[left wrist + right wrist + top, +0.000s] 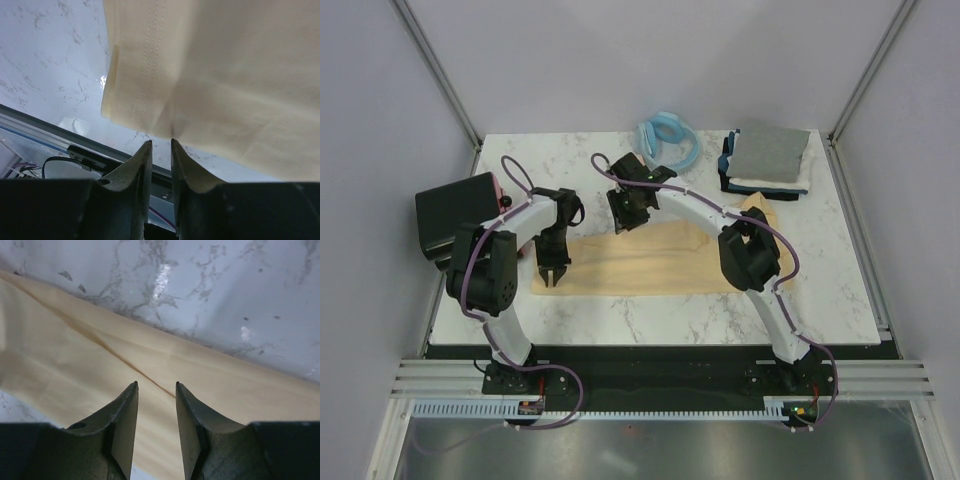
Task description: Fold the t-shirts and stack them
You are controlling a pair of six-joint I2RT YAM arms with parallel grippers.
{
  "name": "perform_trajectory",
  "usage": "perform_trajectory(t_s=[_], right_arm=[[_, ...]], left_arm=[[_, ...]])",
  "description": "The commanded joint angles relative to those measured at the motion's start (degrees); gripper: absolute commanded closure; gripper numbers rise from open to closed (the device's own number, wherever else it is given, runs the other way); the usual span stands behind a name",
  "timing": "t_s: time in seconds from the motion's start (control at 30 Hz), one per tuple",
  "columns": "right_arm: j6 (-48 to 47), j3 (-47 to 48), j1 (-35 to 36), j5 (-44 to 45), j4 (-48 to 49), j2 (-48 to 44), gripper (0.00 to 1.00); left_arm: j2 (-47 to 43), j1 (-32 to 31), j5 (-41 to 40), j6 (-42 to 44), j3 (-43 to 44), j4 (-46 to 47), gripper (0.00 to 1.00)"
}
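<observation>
My left gripper (160,144) points down at the near left corner of the pale yellow t-shirt (225,75). Its jaws stand only narrowly apart, and I see nothing between them. The tips sit right at the cloth's near edge, close to the stitched hem. My right gripper (156,385) has its jaws clearly apart and empty. It hangs just above the same shirt near the far edge, where a long crease runs across the fabric.

The yellow shirt lies flat on the marble table (660,315) as a long folded strip. It runs from the left gripper across to the right arm, and its right end angles toward the far right. In the far right corner a grey t-shirt (770,148) tops a folded stack, with a white t-shirt (775,185) and a navy t-shirt (728,162) under it. A light blue ring (670,140) lies just left of that stack. A black box (455,210) sits at the table's left edge.
</observation>
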Motion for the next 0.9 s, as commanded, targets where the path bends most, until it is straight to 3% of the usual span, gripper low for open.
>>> perform_trajectory(t_s=[0.0, 0.43, 0.57, 0.87], right_arm=[[1.1, 2.4, 1.9, -1.7, 4.9, 3.7, 0.57], [-0.3, 3.8, 1.9, 6.6, 6.3, 10.2, 0.60], [0.2, 4.1, 1.3, 8.1, 4.5, 10.3, 0.61], [0.0, 4.6, -0.3, 11.4, 2.4, 10.8, 0.68]], left_arm=[[-1.9, 0.2, -0.8, -1.8, -0.8, 0.9, 0.72], [2.8, 0.3, -1.1, -0.3, -1.0, 1.2, 0.76], [3.1, 0.2, 0.4, 0.8, -0.5, 0.3, 0.88], [4.6, 0.1, 1.8, 2.8, 1.5, -2.4, 0.95]])
